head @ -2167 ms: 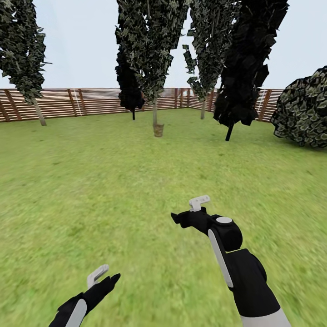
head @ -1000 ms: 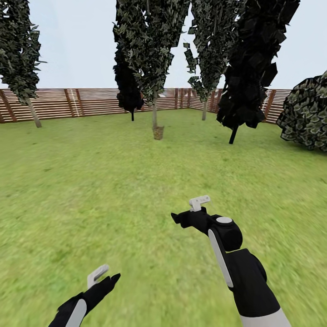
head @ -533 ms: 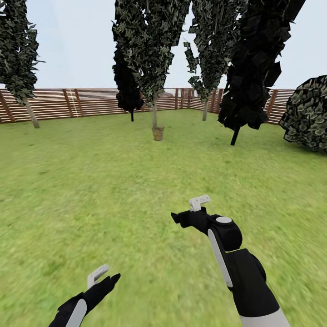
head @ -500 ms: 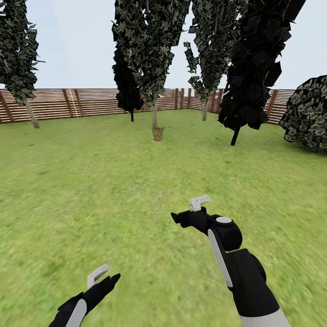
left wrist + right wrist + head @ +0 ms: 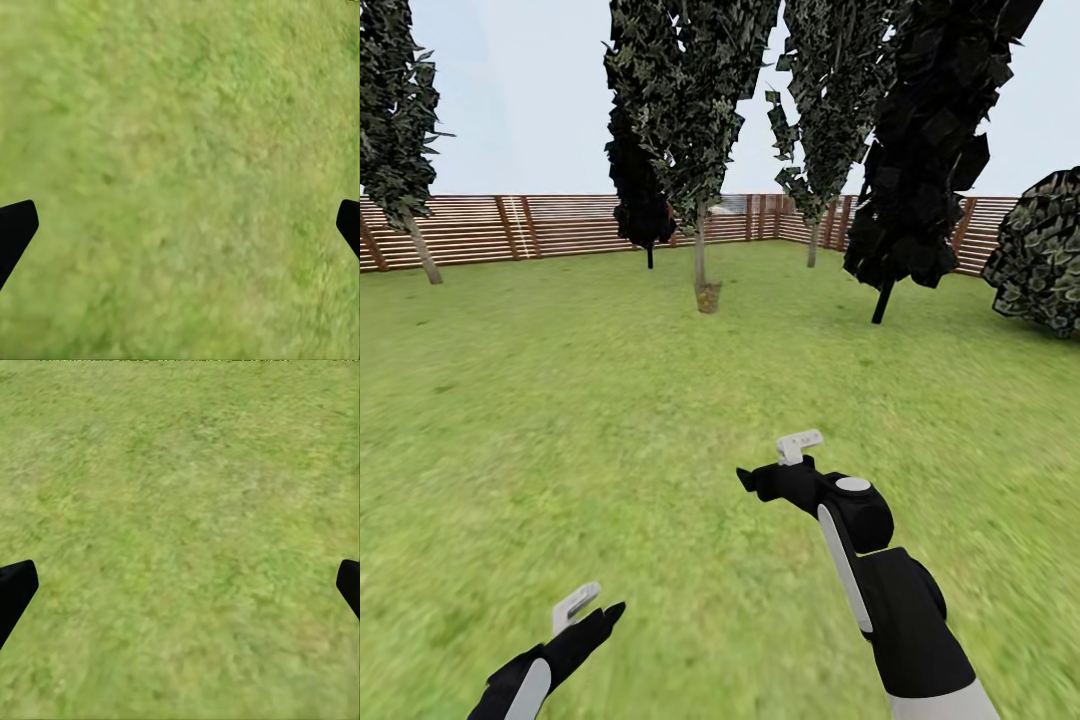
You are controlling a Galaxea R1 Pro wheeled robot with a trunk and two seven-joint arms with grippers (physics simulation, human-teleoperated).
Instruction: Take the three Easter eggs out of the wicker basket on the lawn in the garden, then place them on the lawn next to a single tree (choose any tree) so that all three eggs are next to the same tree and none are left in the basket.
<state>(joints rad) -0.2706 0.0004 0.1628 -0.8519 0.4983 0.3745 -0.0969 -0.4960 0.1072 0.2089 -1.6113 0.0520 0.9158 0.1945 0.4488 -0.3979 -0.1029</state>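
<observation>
Both the left gripper (image 5: pixel 180 225) and right gripper (image 5: pixel 180 585) are hanging spread wide and empty over the lawn (image 5: pixel 560 400), while the wicker basket (image 5: pixel 708 297) is sitting far ahead at a pale-trunked tree (image 5: pixel 700 255), a dark thin-trunked tree (image 5: pixel 883 300) standing to its right before the fence (image 5: pixel 540 228).

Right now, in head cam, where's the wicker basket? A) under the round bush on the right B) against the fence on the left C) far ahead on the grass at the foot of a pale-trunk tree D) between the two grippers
C: the wicker basket sits far off on the lawn, at the base of the pale-trunked tree, well beyond the left gripper and the right gripper.
</observation>
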